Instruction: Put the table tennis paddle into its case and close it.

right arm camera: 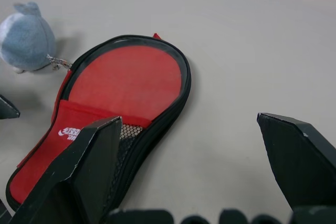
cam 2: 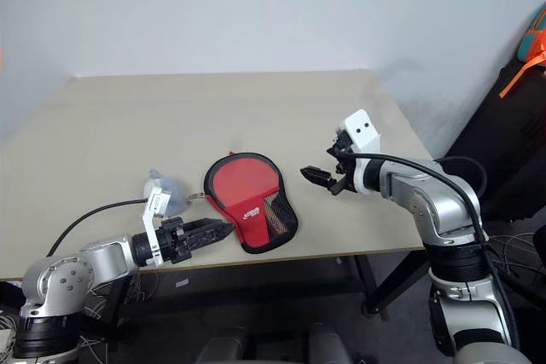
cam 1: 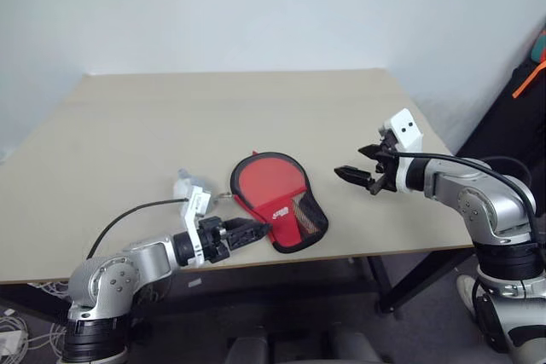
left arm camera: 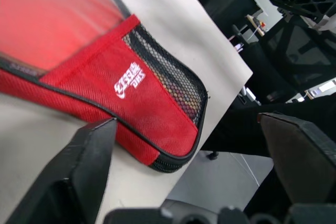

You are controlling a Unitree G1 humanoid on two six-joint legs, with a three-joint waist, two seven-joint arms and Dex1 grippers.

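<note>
The case (cam 1: 280, 200) lies flat on the table, red side up, with black edging, a mesh pocket (left arm camera: 168, 72) and a white label at its narrow end near the front edge. A smooth red round area (right arm camera: 128, 80) fills its wide end. I cannot tell whether that is the paddle's face or cloth, and no wooden handle shows. My left gripper (cam 1: 252, 230) is open, level with the table, its fingertips just short of the case's narrow end. My right gripper (cam 1: 363, 168) hovers open to the right of the case, apart from it.
A small fluffy grey-white ball (cam 1: 189, 187) on a short chain rests just left of the case. The table's front edge (cam 1: 358, 255) runs close under the case. Dark equipment and an orange strap (cam 1: 529, 83) stand past the table's right side.
</note>
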